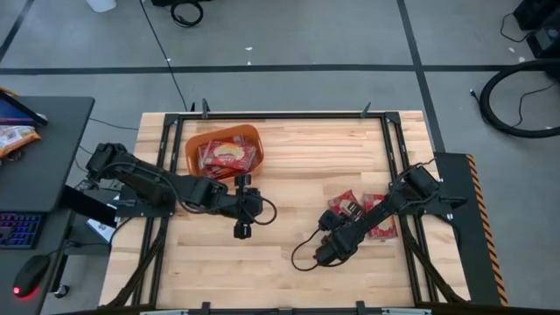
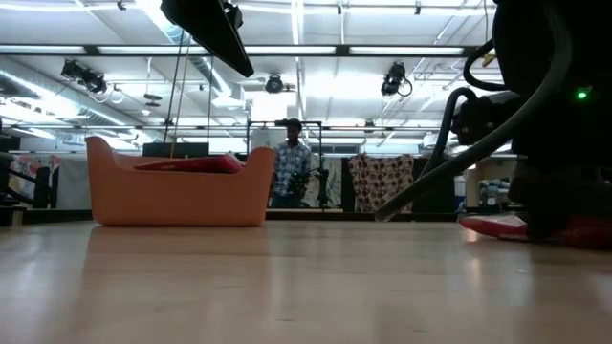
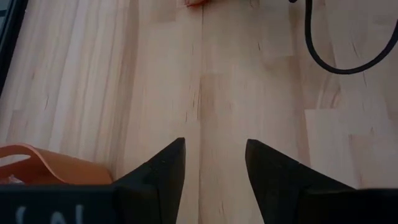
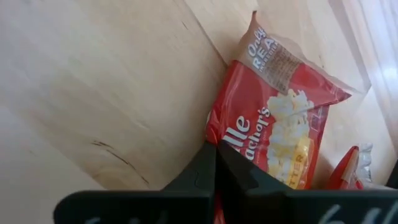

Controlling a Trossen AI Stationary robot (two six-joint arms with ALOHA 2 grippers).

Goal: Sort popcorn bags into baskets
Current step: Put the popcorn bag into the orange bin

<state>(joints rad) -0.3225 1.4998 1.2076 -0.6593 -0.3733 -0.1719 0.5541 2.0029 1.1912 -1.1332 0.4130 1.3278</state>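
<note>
The orange basket stands near the table's far edge, left of centre, with red popcorn bags lying inside; it also shows in the low view. Two more popcorn bags are on the right part of the table. My left gripper is open over bare wood just near-right of the basket, raised above the table. My right gripper is shut on the edge of one red bag, with a second bag beside it. My right gripper pinches the red popcorn bag between its two fingers at one edge; red shows between the fingers farther back. The fingers come slanting down from above. The rest of the bag spreads out beyond the fingertips; I cannot tell whether it is lifted.
A dark frame rail runs along the table's right side close to the bags. My right arm's black cable loops onto the wood. Bare wood fills the middle and near part of the table. A person stands far behind the table.
</note>
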